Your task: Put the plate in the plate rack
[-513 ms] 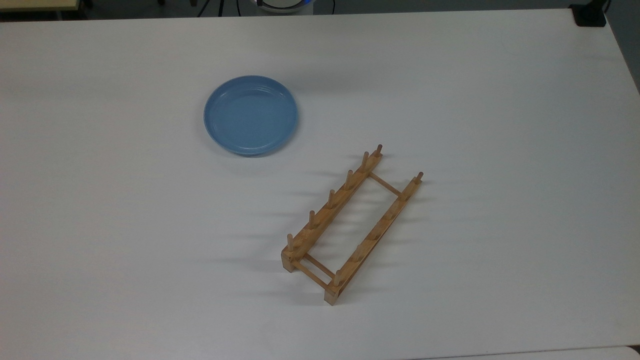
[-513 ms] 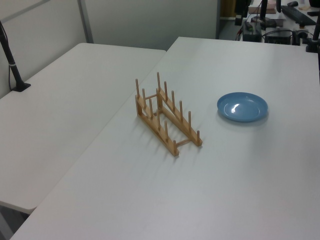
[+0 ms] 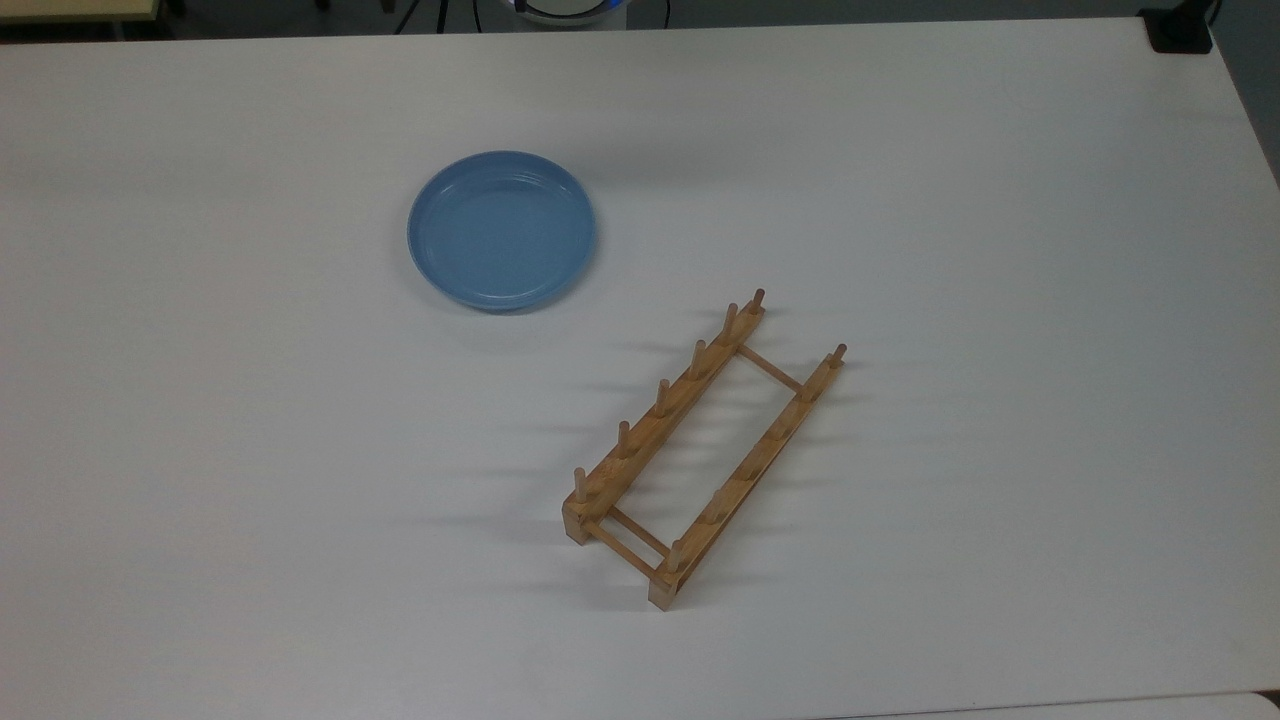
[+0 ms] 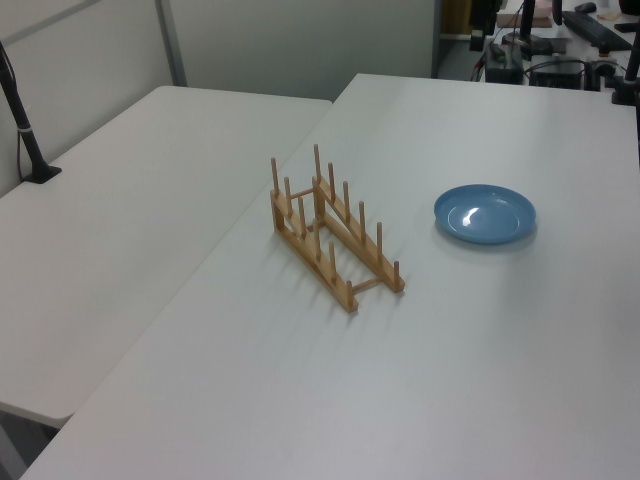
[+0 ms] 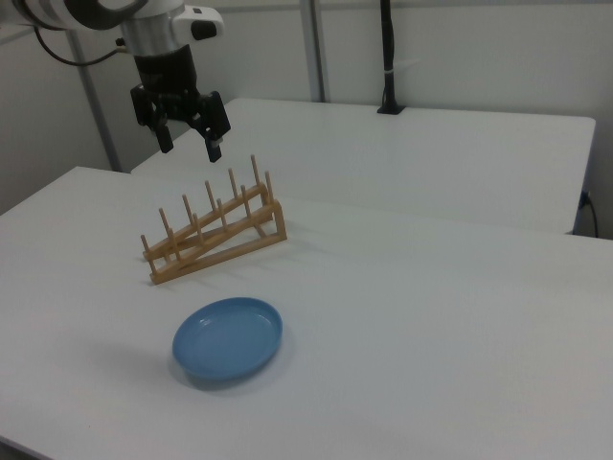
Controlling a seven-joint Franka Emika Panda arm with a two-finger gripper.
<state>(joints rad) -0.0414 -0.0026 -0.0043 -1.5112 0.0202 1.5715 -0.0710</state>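
Note:
The light-blue plate (image 3: 501, 230) (image 4: 485, 213) (image 5: 228, 340) lies flat on the white table, rim up, apart from the rack. The wooden plate rack (image 3: 700, 445) (image 4: 333, 234) (image 5: 215, 231) stands empty on the table, its pegs upright, diagonal in the top view. In the right view my gripper (image 5: 190, 146) hangs in the air high above the table, at the upper left, well above the plate. Its two black fingers are spread apart with nothing between them.
A second white table (image 4: 120, 230) adjoins on the left view's left, with a black post (image 4: 25, 130) clamped on it. A black object (image 3: 1178, 30) sits at the top view's upper right table corner. Bare tabletop surrounds the plate and rack.

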